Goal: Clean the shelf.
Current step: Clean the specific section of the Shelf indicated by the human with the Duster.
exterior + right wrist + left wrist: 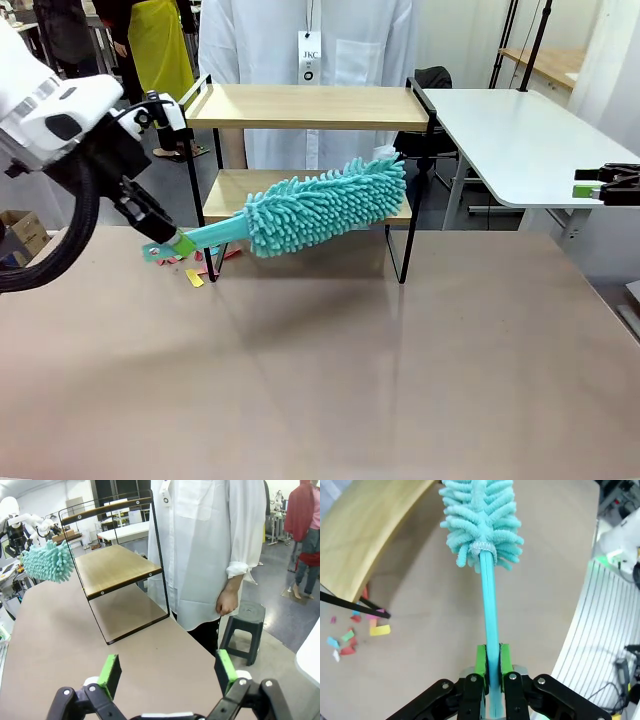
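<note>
Gripping a teal duster [320, 205], left pincer [178, 243] beside shelf [305, 106].

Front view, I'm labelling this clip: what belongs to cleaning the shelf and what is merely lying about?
Part of the job:
- two-tier wooden shelf in a thin black metal frame
- fluffy teal duster with a plastic handle
- left gripper, shut on the duster's handle
- coloured paper scraps by the shelf's foot

Just about:
- right gripper, open
- black stool
</note>
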Controlling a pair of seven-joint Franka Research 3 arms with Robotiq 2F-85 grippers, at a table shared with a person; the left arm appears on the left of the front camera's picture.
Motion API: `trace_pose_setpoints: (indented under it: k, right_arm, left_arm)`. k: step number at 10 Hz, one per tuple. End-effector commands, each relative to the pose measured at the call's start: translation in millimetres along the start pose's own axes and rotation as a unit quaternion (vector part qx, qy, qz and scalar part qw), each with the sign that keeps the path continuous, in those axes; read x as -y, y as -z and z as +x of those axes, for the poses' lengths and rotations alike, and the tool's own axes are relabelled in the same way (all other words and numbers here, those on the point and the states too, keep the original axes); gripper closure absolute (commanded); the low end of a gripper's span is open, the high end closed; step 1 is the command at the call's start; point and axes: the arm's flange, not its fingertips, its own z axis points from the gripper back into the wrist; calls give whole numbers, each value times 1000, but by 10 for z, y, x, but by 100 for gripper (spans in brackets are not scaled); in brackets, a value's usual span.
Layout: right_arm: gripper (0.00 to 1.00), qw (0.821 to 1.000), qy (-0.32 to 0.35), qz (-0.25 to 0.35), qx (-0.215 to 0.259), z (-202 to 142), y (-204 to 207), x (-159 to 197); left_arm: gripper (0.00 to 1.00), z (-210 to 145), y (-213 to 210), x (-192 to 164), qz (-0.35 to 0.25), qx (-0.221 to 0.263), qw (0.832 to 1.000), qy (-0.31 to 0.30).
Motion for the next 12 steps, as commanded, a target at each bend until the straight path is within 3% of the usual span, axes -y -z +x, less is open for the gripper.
trace_pose_setpoints:
  k: [1,2,3,5,8,11,12]
  right_arm:
    - [0,1000,-3,-1,0,31,16,-7]
    - [0,1000,-3,-1,0,31,16,-7]
    - [0,1000,-3,-1,0,31,16,-7]
    - [0,1000,-3,-1,0,31,16,-7]
    - [0,1000,-3,-1,0,31,16,-7]
    - [0,1000,-3,-1,0,31,16,-7]
    - [0,1000,-3,-1,0,31,16,-7]
  left_arm:
    - [87,-77,-124,-27,23,-10,998,49]
    - [87,-84,-138,-27,55,-19,997,54]
    - [87,-45,-60,-19,7,-7,1000,17]
    - [87,-45,-60,-19,7,-7,1000,17]
    - [87,-46,-500,-70,4,-41,995,89]
    - [87,-189,-958,-191,-20,-105,985,133]
    - [87,-245,-1064,-224,-20,-147,977,152]
